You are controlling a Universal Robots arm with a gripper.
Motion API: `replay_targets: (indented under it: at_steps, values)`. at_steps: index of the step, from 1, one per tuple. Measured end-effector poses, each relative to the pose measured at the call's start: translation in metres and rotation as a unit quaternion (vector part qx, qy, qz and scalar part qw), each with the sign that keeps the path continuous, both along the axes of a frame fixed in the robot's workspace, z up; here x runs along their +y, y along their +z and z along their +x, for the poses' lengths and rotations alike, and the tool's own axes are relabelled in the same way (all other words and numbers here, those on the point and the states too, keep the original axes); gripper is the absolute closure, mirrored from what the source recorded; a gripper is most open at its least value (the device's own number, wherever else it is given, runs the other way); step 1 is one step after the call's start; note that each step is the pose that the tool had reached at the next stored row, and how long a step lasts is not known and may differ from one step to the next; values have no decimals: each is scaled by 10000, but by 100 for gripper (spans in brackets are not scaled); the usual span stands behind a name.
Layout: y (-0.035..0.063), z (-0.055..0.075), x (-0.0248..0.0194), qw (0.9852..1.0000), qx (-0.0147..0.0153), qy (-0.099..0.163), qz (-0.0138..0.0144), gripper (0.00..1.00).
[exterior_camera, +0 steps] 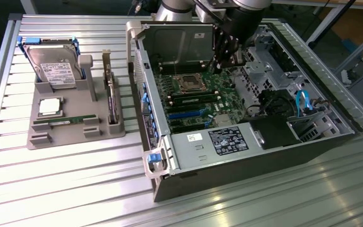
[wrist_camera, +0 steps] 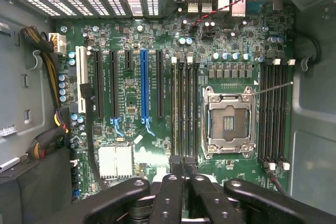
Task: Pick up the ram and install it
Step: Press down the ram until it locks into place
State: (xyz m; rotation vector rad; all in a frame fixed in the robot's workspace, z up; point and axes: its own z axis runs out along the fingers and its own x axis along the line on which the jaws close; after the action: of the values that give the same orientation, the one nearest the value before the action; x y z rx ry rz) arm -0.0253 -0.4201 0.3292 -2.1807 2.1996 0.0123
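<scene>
Tabletop carries an open computer case and, at the exterior view's left, a gray holder. We see the end effector closed, above the motherboard inside the case. The ram lies flat in the holder, just beside the processor.

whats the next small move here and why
Probably lift the gripper straight up out of the case. It hangs shut over the motherboard, seemingly empty, while the ram lies in the gray holder on the exterior view's left, not yet picked up.
</scene>
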Motion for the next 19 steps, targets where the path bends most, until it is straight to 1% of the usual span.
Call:
replay_targets:
  at_steps: [5, 8, 13, 16, 19]
  values:
    - [1, 9, -1, 10000, 0, 0, 2, 90]
    - [0, 108, -11, 10000, 11, 0, 11, 90]
    - [0, 244, -28, 10000, 30, 0, 16, 90]
    - [0, 349, -42, 10000, 42, 0, 26, 90]
    - [-1, 414, -49, 10000, 45, 0, 37, 90]
